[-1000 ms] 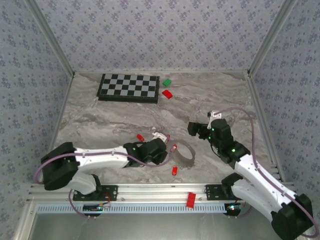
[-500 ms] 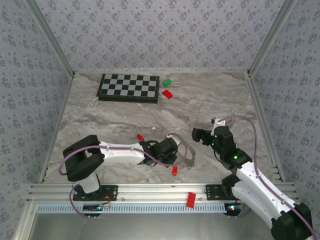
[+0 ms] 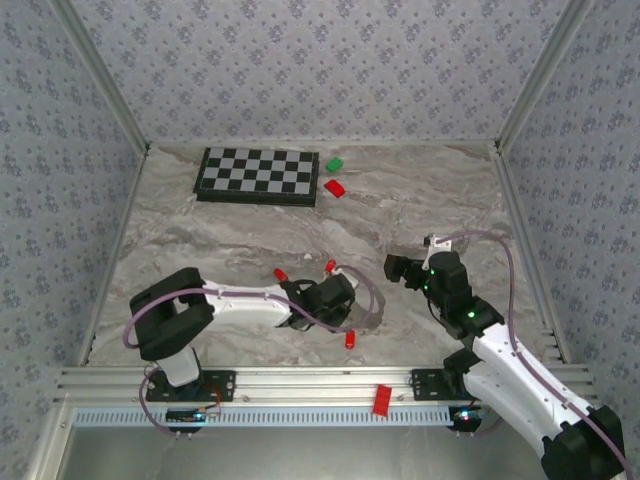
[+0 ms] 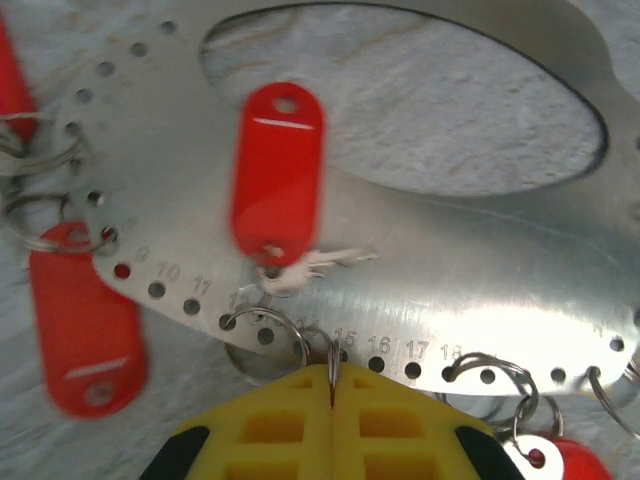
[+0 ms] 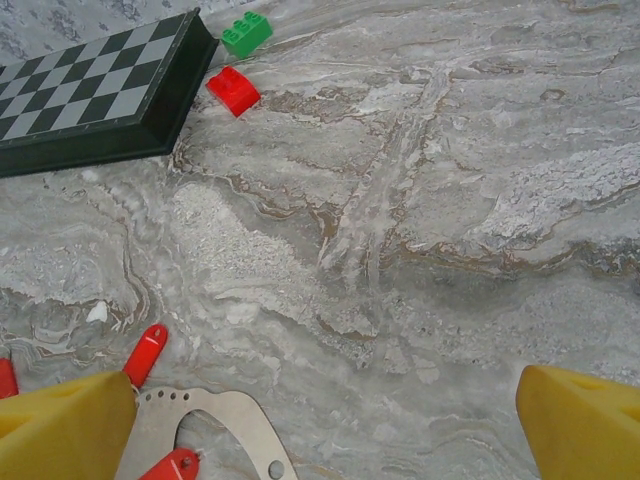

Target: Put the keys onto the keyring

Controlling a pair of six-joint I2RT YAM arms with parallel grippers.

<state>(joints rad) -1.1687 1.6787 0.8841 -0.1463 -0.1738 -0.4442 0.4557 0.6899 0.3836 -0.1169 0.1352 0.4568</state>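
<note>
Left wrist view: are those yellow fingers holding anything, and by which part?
Yes. The left gripper is shut on a small wire ring, pinching its near edge, where it hangs from a hole in the keyring.

Keys [image 4: 277, 170] lie around the keyring [image 4: 450, 290] (one on it, seemingly); chessboard [image 3: 260, 175] behind.

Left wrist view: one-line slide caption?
Left tool pinches a split ring at the edge of the perforated keyring, beside a red key.

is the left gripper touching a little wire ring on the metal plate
Touching. Left wrist view: the left gripper's yellow fingers are shut on a thin wire ring at the plate's numbered holes.
</note>
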